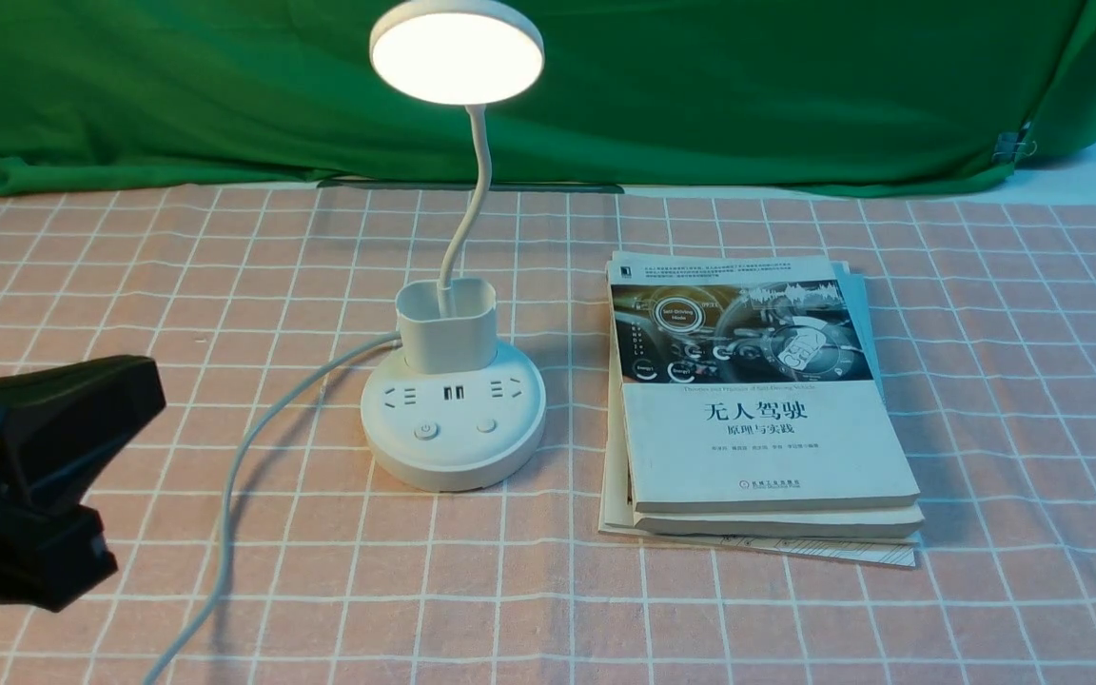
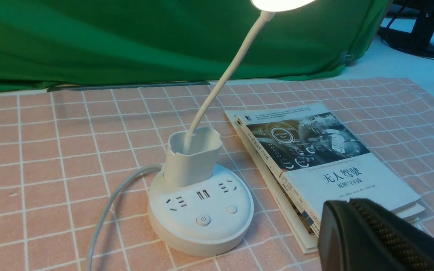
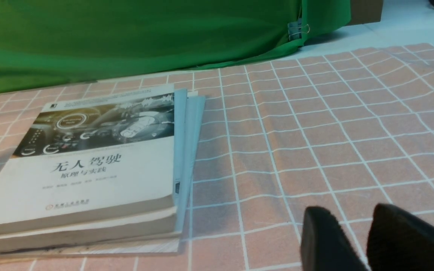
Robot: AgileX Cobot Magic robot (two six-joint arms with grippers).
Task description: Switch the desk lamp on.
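White desk lamp (image 1: 454, 381), disc head lit, upright on checked cloth

Pink checked tablecloth (image 1: 1014, 400), lit desk lamp (image 1: 445, 328) standing on it, book stack (image 1: 757, 409) just beside

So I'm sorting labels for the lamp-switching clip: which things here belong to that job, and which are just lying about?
For the job:
desk lamp, already lit
power button on its base
cord

Lying about:
stack of books beside the lamp
checked tablecloth
green backdrop
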